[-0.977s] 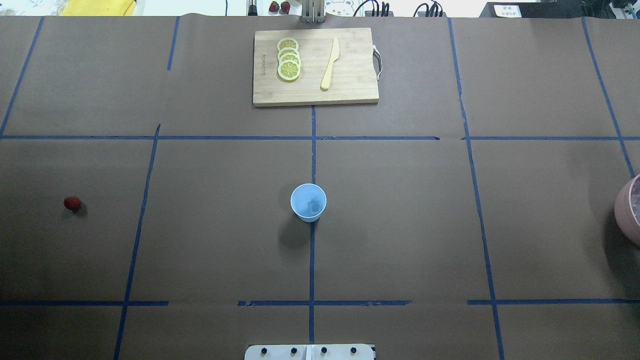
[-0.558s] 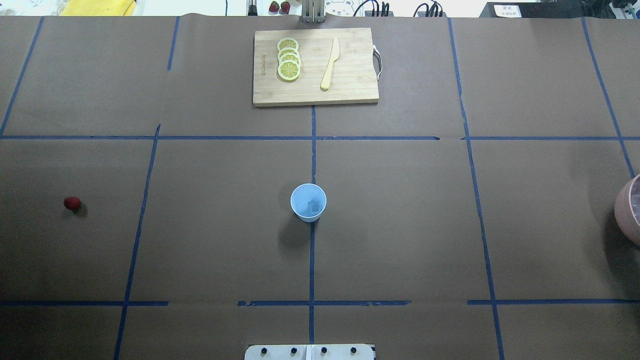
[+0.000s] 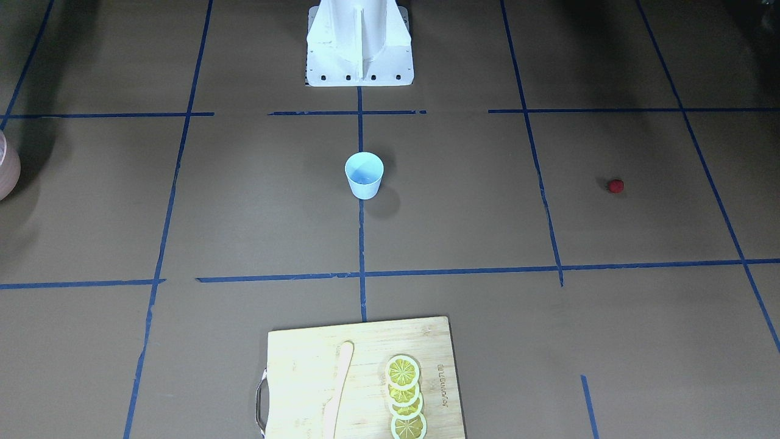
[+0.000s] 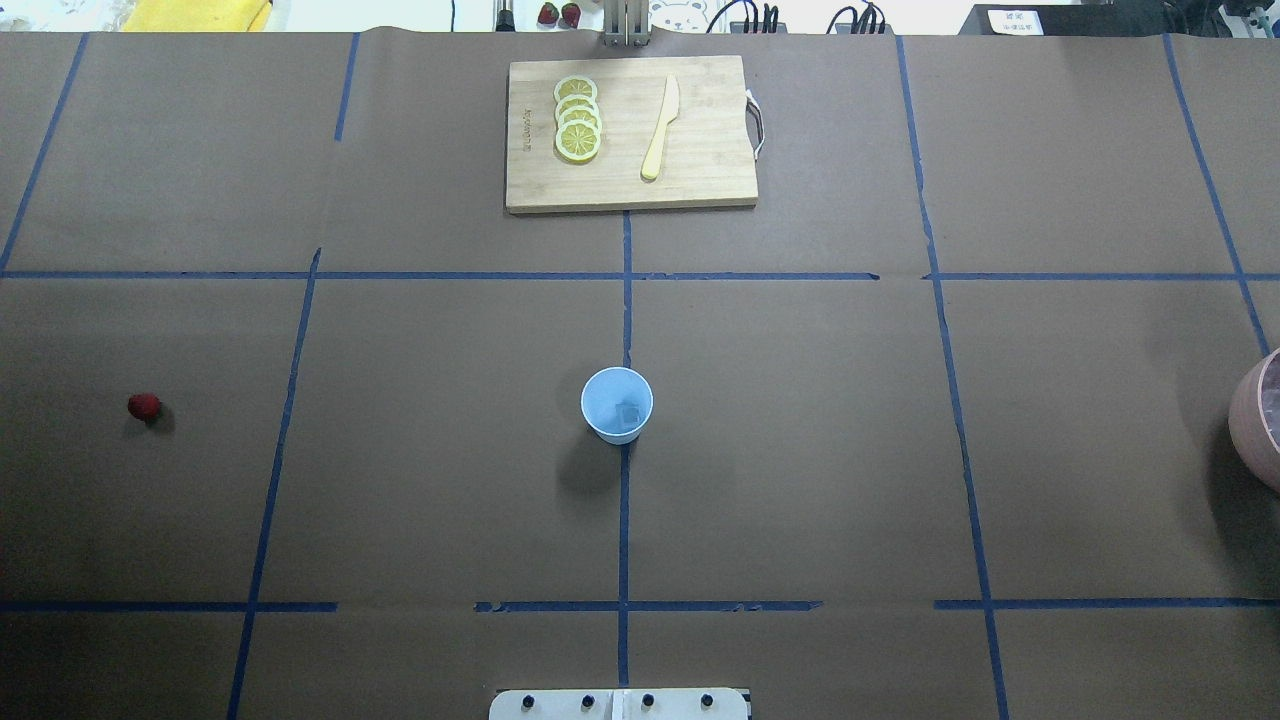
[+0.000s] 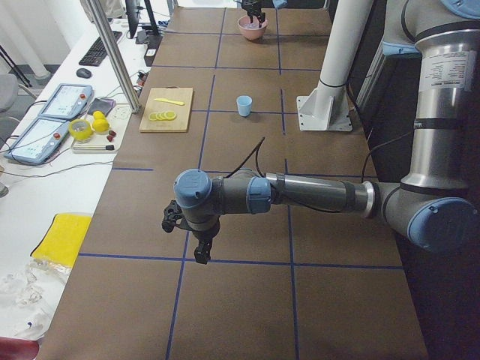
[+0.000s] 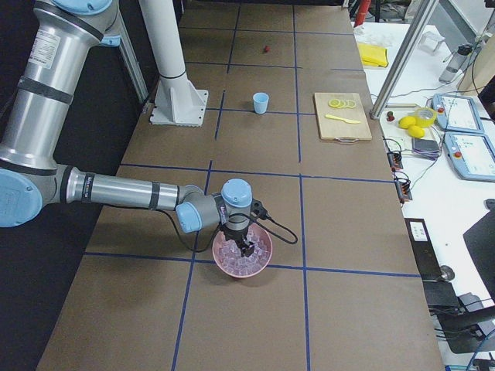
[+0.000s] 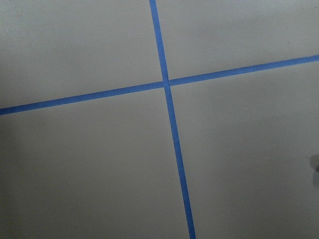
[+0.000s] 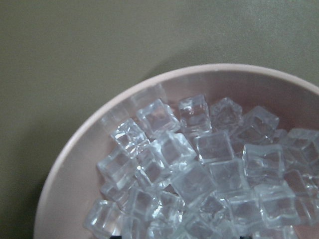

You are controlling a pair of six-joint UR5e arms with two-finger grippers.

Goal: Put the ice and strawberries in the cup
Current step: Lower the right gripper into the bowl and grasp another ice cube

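Right gripper (image 6: 246,249) hangs just above clear ice cubes (image 8: 214,149) in a round pink bowl (image 8: 219,70). How wide it or the left gripper (image 5: 201,253) stands cannot be told.

A robotics lab, plainly: the surface (image 4: 800,450) is papered brown and gridded with blue tape (image 4: 624,520), a grey jointed robot arm (image 5: 315,195) stretches over it, a white pedestal (image 3: 359,42) is bolted down, and teach pendants (image 5: 64,101) lie on the side desk (image 5: 30,202).

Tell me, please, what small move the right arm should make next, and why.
Probably ease the right gripper down and close on one cube of ice: it hangs right over the heaped pink bowl, while the cup stands far off.
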